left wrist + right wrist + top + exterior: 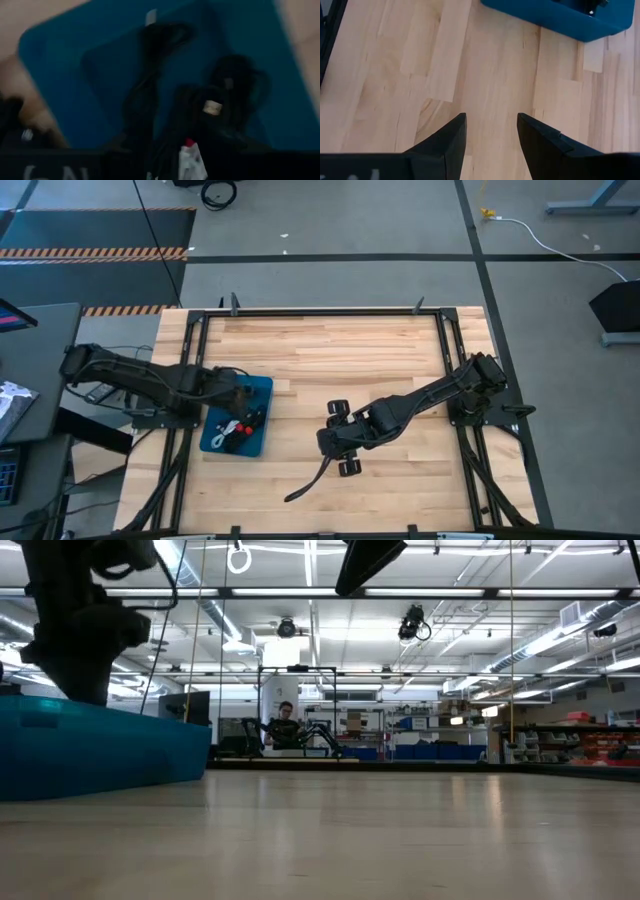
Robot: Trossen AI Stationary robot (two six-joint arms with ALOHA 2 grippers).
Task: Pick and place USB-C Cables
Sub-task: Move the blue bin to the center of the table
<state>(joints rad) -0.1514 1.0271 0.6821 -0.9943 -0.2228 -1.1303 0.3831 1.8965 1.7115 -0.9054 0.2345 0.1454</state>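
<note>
Left gripper (pixel 243 392) over blue tray (pixel 262 388), fingers unclear; right gripper's (pixel 491 131) fingers parted, empty.

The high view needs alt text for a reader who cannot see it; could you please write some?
Seen from above, a blue tray holding bundled USB-C cables sits on the left of a wooden table, with the left arm's claw over it. The right arm reaches towards the table's middle, its open claw over bare wood with nothing in it.

My left arm reaches in from its side, left pincer (pixel 243 392) held low. My right arm stretches toward the middle, right pincer (pixel 491 131) standing open, fingers apart.
</note>
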